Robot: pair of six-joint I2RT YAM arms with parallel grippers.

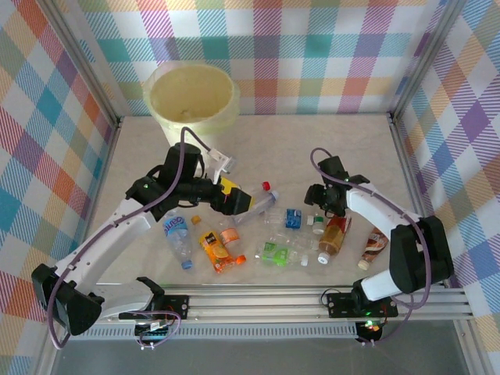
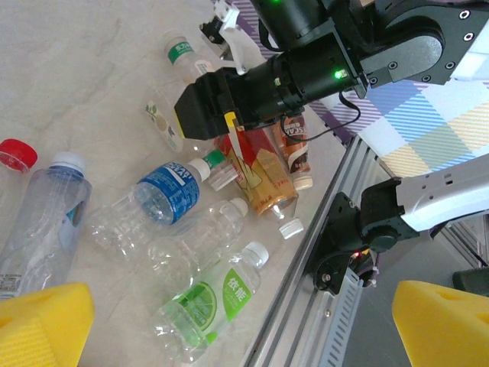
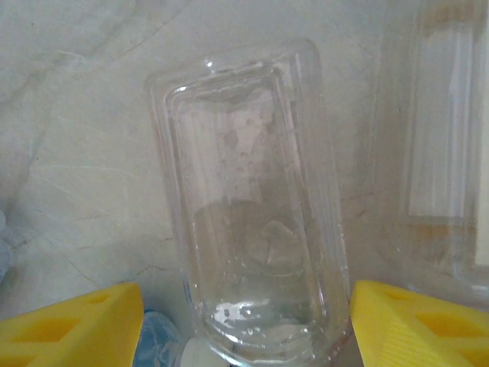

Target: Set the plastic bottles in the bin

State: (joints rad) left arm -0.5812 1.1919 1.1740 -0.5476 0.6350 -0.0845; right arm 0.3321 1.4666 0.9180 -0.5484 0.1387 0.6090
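Right tool (image 3: pixel 248 306) is hovering low over the heap of bottles, straddling one clear bottle (image 3: pixel 252 199) that is lying flat on the tabletop (image 1: pixel 273 148). The bottle's long axis is running straight away from the wrist camera, so it is sitting crosswise to the closing line and the yellow pads (image 3: pixel 405 329) are facing its two long sides. The right-hand pad is sitting at the bottle's edge, touching or just beside it, I cannot tell which. The left-hand pad is showing a gap, so the jaws are standing part-spread and not clamped on anything yet. A second clear bottle is lying just beside on the right, parallel, and risks getting nudged. Left tool (image 2: pixel 243 294) is hanging fully spread and empty above the far edge of the heap, with a blue-label bottle (image 2: pixel 168 191) and a green-label bottle (image 2: pixel 214 298) lying under it. The bin (image 1: pixel 228 105) is standing at the far left corner of the tabletop, well apart from the right tool and on the other side of the left arm. Judgement: the right arm is the nearer one for this bottle and a squeeze across the sides looks lined up. The left arm is nearer the bin, so the carry is going to be a long diagonal to the far left.
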